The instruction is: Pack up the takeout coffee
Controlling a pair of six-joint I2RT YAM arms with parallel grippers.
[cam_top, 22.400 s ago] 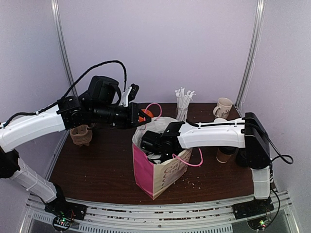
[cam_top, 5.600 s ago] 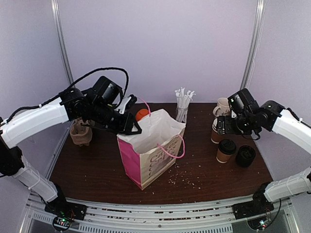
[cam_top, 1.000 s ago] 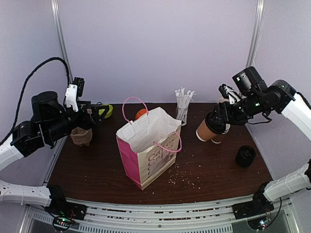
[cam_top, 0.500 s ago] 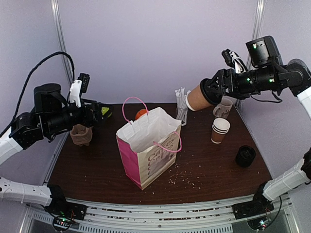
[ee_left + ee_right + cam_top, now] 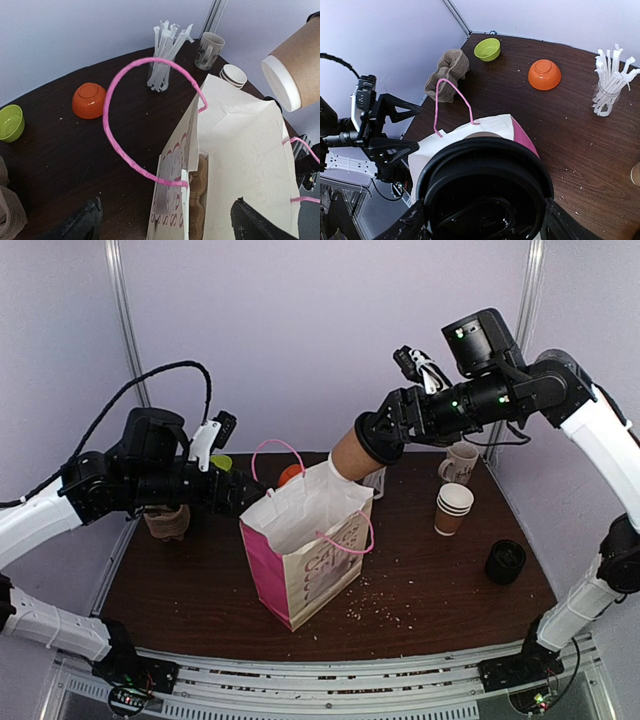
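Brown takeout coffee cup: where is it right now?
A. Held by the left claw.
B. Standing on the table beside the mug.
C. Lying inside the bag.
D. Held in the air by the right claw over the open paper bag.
D: the right claw grips the takeout coffee cup at its lidded end, tilted in the air over the open top of the paper bag.

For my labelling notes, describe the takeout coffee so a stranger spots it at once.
Find the central pink-and-white bag. Above its open mouth the right gripper holds a brown paper cup tipped sideways. Unlike the stacked cups, it is airborne and black-lidded.
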